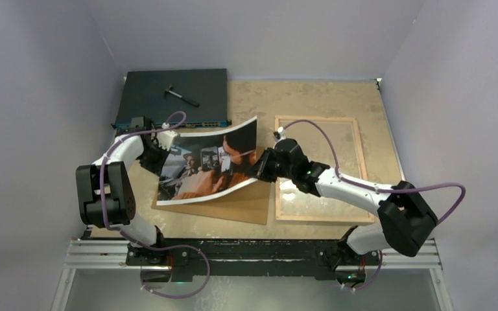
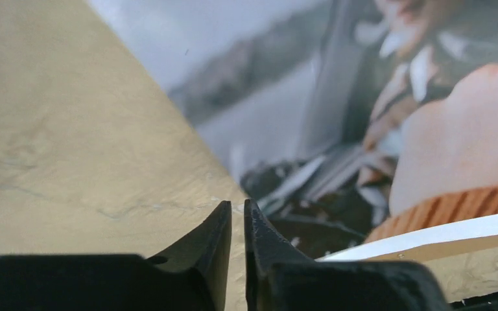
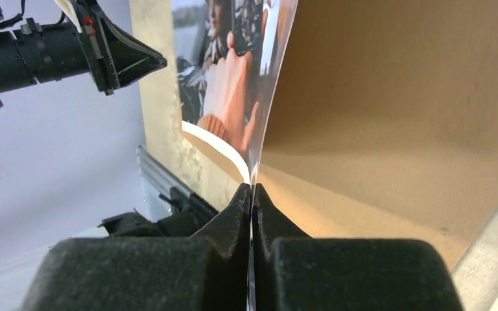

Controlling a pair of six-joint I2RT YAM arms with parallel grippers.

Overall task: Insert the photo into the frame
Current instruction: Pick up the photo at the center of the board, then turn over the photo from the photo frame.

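At its right edge, the photo was pinched by the right claw and held bowed above the backing board. The frame was laid flat just rightward, under that nearer arm. The left claw was pressed nearly together, empty, beside the photo's left edge.

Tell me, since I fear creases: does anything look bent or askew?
Yes: the photo is bowed, its right edge lifted off the backing board and pinched in the right hand.
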